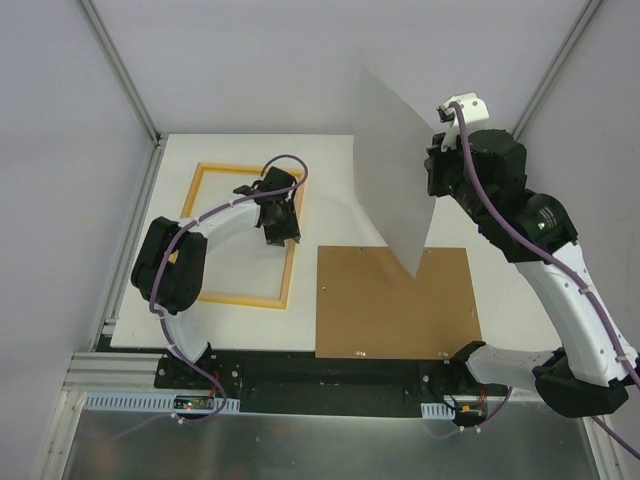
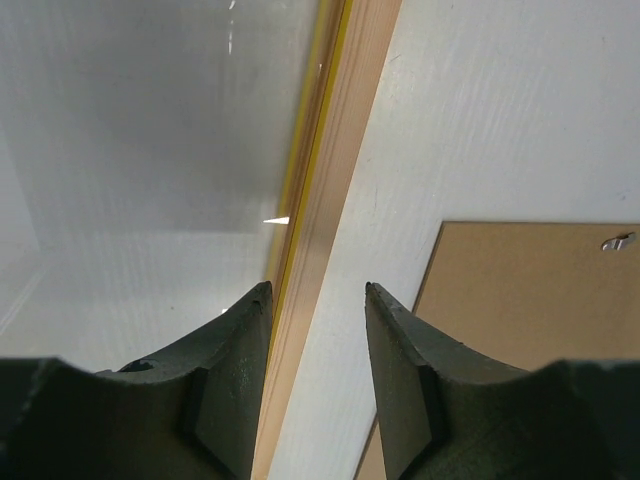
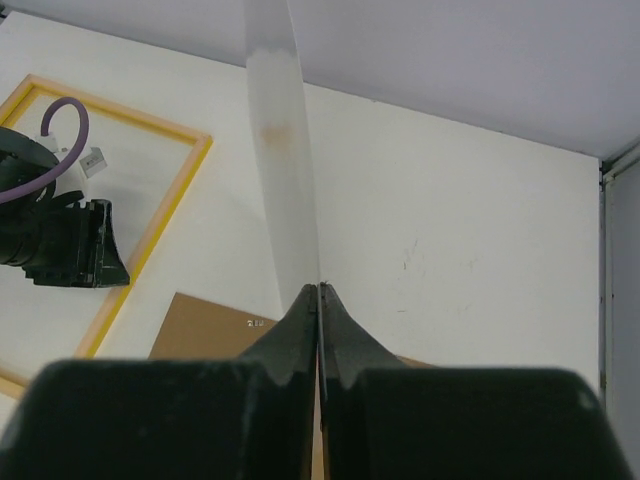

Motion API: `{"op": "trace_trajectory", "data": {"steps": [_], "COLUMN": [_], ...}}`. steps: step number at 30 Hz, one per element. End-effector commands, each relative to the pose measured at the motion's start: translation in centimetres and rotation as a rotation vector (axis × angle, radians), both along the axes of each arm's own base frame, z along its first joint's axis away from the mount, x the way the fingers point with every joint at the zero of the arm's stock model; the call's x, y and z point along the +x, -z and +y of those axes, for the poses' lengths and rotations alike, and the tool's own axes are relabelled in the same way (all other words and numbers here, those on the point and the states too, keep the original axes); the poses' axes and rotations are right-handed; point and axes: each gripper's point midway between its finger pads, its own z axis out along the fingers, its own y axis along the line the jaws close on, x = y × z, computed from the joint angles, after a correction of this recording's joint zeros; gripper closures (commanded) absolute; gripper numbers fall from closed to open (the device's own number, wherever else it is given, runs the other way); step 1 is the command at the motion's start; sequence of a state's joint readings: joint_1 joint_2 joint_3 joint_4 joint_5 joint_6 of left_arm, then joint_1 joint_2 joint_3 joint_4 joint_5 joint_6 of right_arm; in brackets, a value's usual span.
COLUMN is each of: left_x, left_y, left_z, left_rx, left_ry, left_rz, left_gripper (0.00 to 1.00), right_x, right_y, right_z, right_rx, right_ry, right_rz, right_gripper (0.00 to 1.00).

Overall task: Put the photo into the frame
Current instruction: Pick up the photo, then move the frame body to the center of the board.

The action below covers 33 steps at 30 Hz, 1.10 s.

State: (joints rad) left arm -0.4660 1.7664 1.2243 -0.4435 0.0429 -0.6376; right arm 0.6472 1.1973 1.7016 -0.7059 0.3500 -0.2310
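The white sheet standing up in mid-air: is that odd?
Only that. The photo is pinched at one edge by the right end effector, held upright, white side to the camera, while the frame lies flat.

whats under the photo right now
The photo, held up by the right gripper, hangs over the white table and the far edge of the board. The table patch behind the sheet is hidden.

Thin rectangular wood-coloured frame (image 1: 243, 298) laid flat on white table (image 1: 240, 326), toward far left corner. Left gripper (image 1: 281, 236) positioned at frame's right rail. Flat brown hardboard panel (image 1: 395, 310) laid at near edge, right of frame, apart from it. Large white-backed paper photo (image 1: 395, 170) held upright by right gripper (image 1: 437, 172), lower corner seen over panel's far edge.
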Motion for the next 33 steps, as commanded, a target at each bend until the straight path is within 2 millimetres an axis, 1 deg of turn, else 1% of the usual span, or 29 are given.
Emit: {"op": "trace_trajectory", "data": {"steps": [1, 5, 6, 10, 13, 19, 24, 26, 33], "left_x": [1.2, 1.2, 1.4, 1.2, 1.2, 1.1, 1.1, 1.2, 0.7], "left_y": [-0.1, 0.6, 0.8, 1.3, 1.7, 1.7, 1.6, 1.7, 2.8], "left_z": [-1.3, -1.8, -1.4, -1.4, -1.0, 0.0, 0.3, 0.3, -1.0], "left_rx": [0.023, 0.059, 0.093, 0.141, 0.178, 0.254, 0.282, 0.286, 0.287], "left_ry": [0.052, 0.084, 0.081, 0.098, 0.100, 0.104, 0.120, 0.131, 0.185], "left_rz": [-0.024, -0.011, -0.023, -0.018, -0.016, -0.034, -0.050, -0.048, -0.024], "left_gripper": [0.60, 0.64, 0.64, 0.66, 0.66, 0.66, 0.64, 0.64, 0.66], "right_x": [-1.6, -1.9, -1.9, -1.9, -2.1, -2.1, -2.2, -2.2, -2.1], "right_y": [-0.9, -0.4, -0.3, -0.2, -0.2, 0.2, 0.5, 0.4, 0.6], "right_z": [-2.5, -3.2, -3.3, -3.7, -3.8, -4.0, -4.0, -4.0, -4.1], "right_rx": [0.033, 0.045, 0.044, 0.049, 0.056, 0.056, 0.056, 0.059, 0.057], "right_ry": [0.042, 0.054, 0.056, 0.066, 0.062, 0.062, 0.060, 0.060, 0.064], "right_rz": [0.004, 0.013, 0.016, 0.023, 0.021, 0.032, 0.039, 0.037, 0.044], "right_gripper": [1.00, 1.00, 1.00, 1.00, 1.00, 1.00, 1.00, 1.00, 1.00]}}
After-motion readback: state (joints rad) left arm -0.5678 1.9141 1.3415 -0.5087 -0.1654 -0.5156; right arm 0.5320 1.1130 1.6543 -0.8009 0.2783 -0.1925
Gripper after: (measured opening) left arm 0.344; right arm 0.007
